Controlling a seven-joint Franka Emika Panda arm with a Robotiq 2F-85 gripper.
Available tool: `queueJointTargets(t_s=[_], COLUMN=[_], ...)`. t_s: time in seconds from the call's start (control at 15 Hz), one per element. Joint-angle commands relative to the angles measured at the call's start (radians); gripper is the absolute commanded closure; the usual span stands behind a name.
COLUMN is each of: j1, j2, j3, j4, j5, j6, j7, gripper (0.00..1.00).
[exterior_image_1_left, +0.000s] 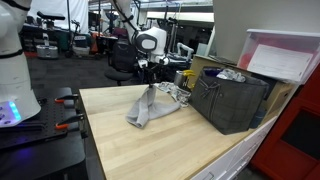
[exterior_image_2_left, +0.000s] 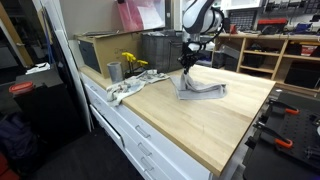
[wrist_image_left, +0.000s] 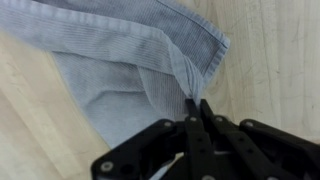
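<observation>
My gripper (wrist_image_left: 196, 106) is shut on a fold of a grey-blue cloth (wrist_image_left: 120, 60) and lifts that part up off the wooden table. In both exterior views the cloth hangs from the gripper (exterior_image_1_left: 149, 84) (exterior_image_2_left: 186, 70) in a peak, its lower part (exterior_image_1_left: 143, 112) (exterior_image_2_left: 200, 92) still lying on the light wood tabletop (exterior_image_1_left: 150, 145) (exterior_image_2_left: 190, 125). The wrist view shows the hemmed edge of the cloth pinched between the black fingers.
A dark crate (exterior_image_1_left: 232, 100) (exterior_image_2_left: 160, 48) stands at the table's edge with a crumpled white cloth (exterior_image_1_left: 172, 93) (exterior_image_2_left: 128, 88) beside it. A metal cup (exterior_image_2_left: 114, 71) and a yellow item (exterior_image_2_left: 133, 62) stand near a cardboard box (exterior_image_2_left: 100, 48). White drawers (exterior_image_2_left: 140, 145) lie below the tabletop.
</observation>
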Motion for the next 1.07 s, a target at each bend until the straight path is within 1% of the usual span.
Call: queueJointTargets(t_s=[0.0,0.07,0.13,0.2,0.4,0.53,0.8,0.87,1.0], j1=[0.005,0.004,0.002,-0.005,-0.026,-0.057,-0.127,-0.146,-0.183], j2=[-0.015,-0.016,-0.018,-0.022,-0.041,-0.061,-0.055,-0.044,-0.009], j3=[0.002,0.006,0.01,0.015,0.009,-0.001,-0.064,-0.083,-0.116], j4=[-0.03,-0.03,-0.026,-0.019,-0.007,0.008,0.082,0.107,0.155], j5=[0.005,0.012,0.013,0.022,0.04,0.067,0.049,0.044,0.043], j6=[-0.005,-0.015,-0.031,-0.048,-0.086,-0.152,-0.262,-0.282,-0.31], j7=[0.04,0.046,0.043,0.035,0.03,0.022,0.002,0.0,0.01], gripper=[0.98,0.98,0.69,0.68,0.48,0.33,0.02,0.0,0.0])
